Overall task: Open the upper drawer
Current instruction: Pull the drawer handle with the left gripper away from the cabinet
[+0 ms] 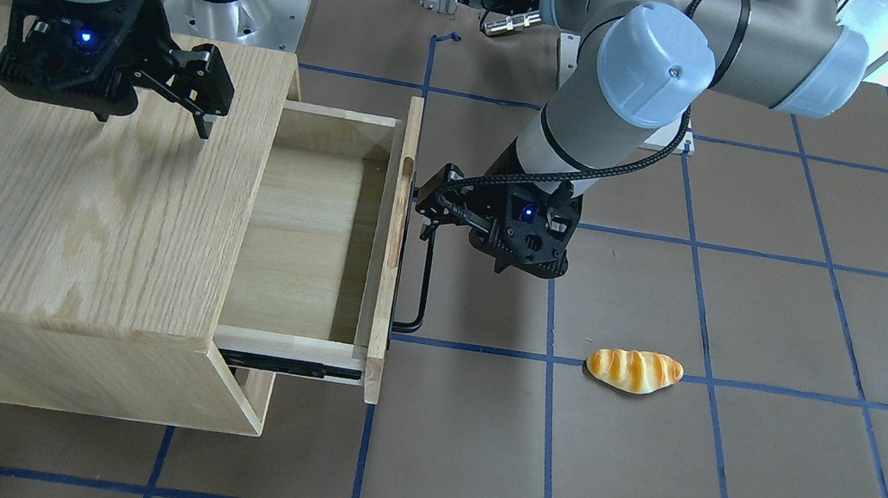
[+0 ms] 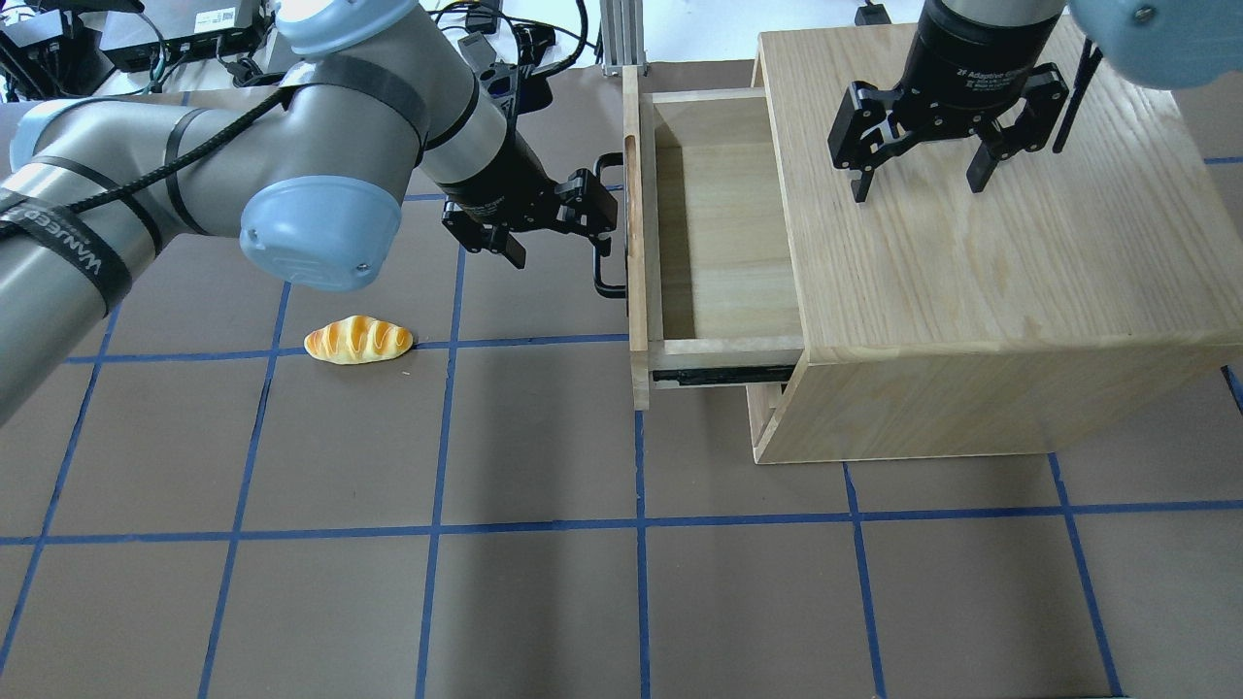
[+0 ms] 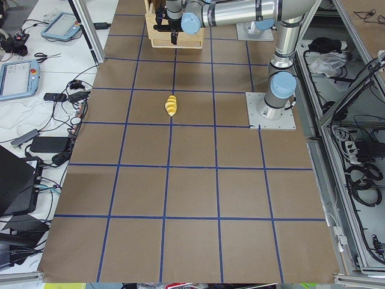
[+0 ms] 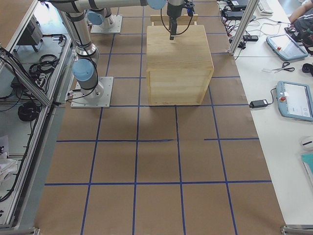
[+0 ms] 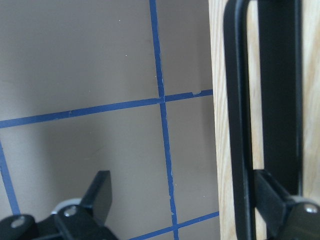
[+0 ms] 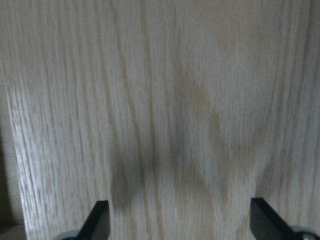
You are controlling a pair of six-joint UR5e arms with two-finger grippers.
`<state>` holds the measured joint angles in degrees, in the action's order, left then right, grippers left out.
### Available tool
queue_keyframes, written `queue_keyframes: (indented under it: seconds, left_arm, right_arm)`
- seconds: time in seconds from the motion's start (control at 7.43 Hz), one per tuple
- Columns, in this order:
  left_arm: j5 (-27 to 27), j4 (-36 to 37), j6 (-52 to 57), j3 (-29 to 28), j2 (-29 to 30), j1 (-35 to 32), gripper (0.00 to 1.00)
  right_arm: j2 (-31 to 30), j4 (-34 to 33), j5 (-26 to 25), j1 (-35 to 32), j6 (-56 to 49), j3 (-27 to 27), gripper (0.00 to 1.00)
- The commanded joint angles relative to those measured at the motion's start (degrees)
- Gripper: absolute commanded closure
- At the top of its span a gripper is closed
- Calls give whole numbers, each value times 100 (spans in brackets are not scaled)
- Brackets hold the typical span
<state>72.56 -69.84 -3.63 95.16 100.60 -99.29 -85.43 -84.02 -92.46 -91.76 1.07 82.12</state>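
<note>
Sitting pulled out upper-center, upper drawer (image 2: 723, 233) was open; L gripper (image 5: 181, 175) spread at handle (image 5: 235, 100), R gripper (image 2: 919, 189) spread over cabinet (image 2: 1020, 272).

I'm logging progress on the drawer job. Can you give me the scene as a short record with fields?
drawer: pale wood upper drawer stands well out of the oak-grained cabinet; inside empty
handle: long black metal bar handle on the drawer's front
left arm: left hand open, one finger beside the handle
right arm: right hand open, over the cabinet's top
other: striped golden bread roll on the table, apart from the drawer
</note>
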Motion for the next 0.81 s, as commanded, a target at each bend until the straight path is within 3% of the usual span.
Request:
queue_keyframes:
  seconds: [0.0,0.67]
  left_arm:
    - [4,-21,90,2,3,50,0]
    - [4,-74,521,2,-49,322,0]
  right_arm:
    - [0,0,0,0,7,6,0]
    - [0,0,0,0,-1,6,0]
